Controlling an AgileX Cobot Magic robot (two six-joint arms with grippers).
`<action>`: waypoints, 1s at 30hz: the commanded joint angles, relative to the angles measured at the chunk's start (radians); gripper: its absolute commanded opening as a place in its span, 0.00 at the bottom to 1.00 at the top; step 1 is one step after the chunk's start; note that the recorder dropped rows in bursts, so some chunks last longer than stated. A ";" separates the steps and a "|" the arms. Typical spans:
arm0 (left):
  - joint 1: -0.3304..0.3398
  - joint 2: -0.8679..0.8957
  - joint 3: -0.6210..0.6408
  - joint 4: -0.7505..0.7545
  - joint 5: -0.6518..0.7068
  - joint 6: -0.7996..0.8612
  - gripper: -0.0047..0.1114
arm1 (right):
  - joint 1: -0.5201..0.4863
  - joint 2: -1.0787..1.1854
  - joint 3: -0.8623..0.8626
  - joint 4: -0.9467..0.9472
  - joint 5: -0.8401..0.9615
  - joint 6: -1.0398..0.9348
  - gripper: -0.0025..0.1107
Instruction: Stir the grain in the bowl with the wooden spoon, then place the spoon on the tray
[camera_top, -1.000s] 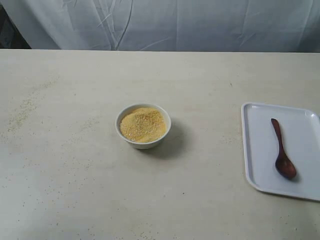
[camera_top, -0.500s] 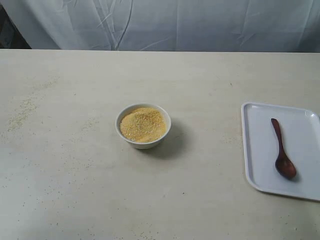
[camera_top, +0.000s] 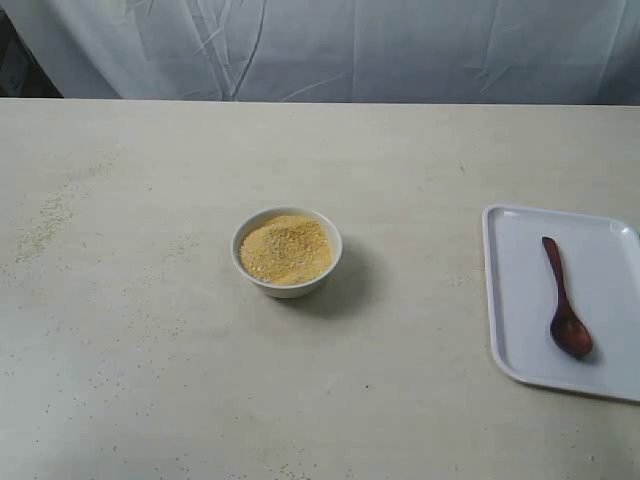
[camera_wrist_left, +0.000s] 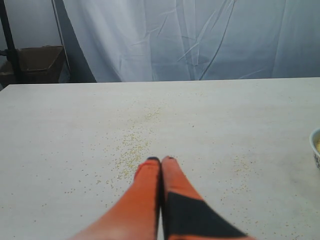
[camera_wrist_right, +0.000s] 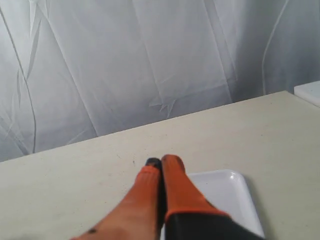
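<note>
- Our left gripper is clenched, its two orange fingers pressed tip to tip with nothing between them.
- It hangs above the bare table, and a scatter of loose granules lies just ahead of its fingertips.
- Off to one side of this gripper, well apart from it, we see only a sliver of the bowl at the picture's edge.
- Our right gripper is clenched the same way and holds nothing.
- A corner of the tray lies under and just past its fingers; the spoon does not show in this wrist view.
- In the exterior view neither gripper appears.
- There the bowl stands near the middle of the table, with the grain heaped inside it.
- The wooden spoon lies flat on the tray, over on our right arm's side, well apart from the bowl.
- Its scoop points toward the near edge of the table and its handle points away.
</note>
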 joint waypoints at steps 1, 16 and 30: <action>-0.002 -0.004 0.005 0.000 -0.015 -0.001 0.04 | 0.004 -0.006 0.002 0.023 0.003 0.007 0.02; -0.002 -0.004 0.005 0.000 -0.015 -0.001 0.04 | 0.004 -0.006 0.002 -0.331 0.118 0.007 0.02; -0.002 -0.004 0.005 0.000 -0.015 -0.001 0.04 | 0.004 -0.006 0.002 -0.317 0.153 0.007 0.02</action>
